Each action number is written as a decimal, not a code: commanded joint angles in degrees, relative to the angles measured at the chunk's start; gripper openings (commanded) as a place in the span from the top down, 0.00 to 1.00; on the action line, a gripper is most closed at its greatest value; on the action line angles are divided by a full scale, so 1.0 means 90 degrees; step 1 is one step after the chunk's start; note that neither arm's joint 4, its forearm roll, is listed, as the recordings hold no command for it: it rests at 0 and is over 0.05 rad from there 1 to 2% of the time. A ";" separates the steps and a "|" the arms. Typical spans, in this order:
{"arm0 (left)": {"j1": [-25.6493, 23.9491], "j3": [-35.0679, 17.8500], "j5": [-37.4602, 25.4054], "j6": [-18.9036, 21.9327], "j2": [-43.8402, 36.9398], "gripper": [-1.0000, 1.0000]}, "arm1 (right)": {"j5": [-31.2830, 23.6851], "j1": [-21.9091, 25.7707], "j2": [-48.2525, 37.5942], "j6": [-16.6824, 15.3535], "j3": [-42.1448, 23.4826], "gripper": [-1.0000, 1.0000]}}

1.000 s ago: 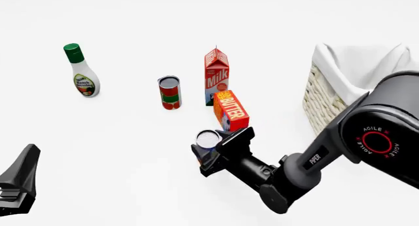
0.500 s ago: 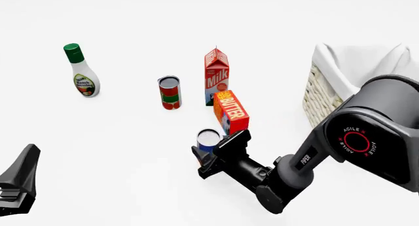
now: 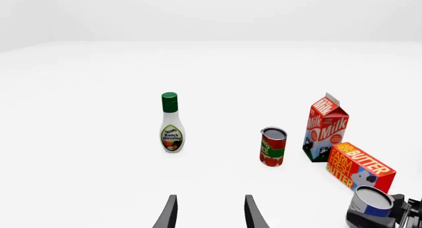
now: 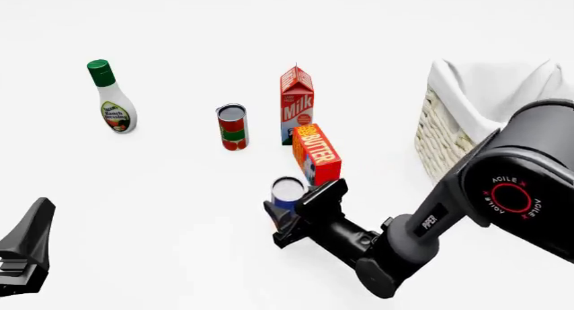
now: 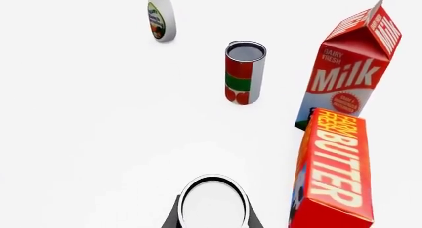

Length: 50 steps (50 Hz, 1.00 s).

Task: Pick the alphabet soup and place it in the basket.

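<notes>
Front view, and nearest of all the right gripper [image 4: 289, 214] has its fingers set either side of the soup can [image 4: 288, 191], which stands upright, long axis vertical, silver top showing. The right wrist view confirms it: the can [image 5: 212, 202] sits square between the two fingers [image 5: 173, 215], which look pressed against its sides, though whether it has left the table is hard to tell. Far off on the near left, the left gripper [image 3: 209, 214] idles, fingers spread on nothing. Just beyond the can stands the butter box [image 4: 316, 152], close enough to snag. The basket [image 4: 445, 136] lies to the right and farther back, so the carry goes right and away.
</notes>
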<state>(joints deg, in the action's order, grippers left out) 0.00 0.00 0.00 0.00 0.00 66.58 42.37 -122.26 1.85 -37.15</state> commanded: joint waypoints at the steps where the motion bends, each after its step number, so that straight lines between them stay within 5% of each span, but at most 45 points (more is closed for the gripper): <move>1: 0.0000 0.0000 0.0000 0.0000 0.0000 0.00 | 0.0074 0.0078 0.0757 0.0215 0.0439 1.00; 25: 0.0000 0.0000 0.0000 0.0000 0.0000 0.00 | -0.0258 -0.0317 0.3734 -0.0034 0.1795 1.00; 50: 0.0000 0.0000 0.0000 0.0000 0.0000 0.00 | -0.2265 -0.1596 0.6625 -0.0666 0.1799 1.00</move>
<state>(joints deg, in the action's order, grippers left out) 0.00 0.00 0.00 0.00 0.00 53.31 32.65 -72.18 -3.17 -19.85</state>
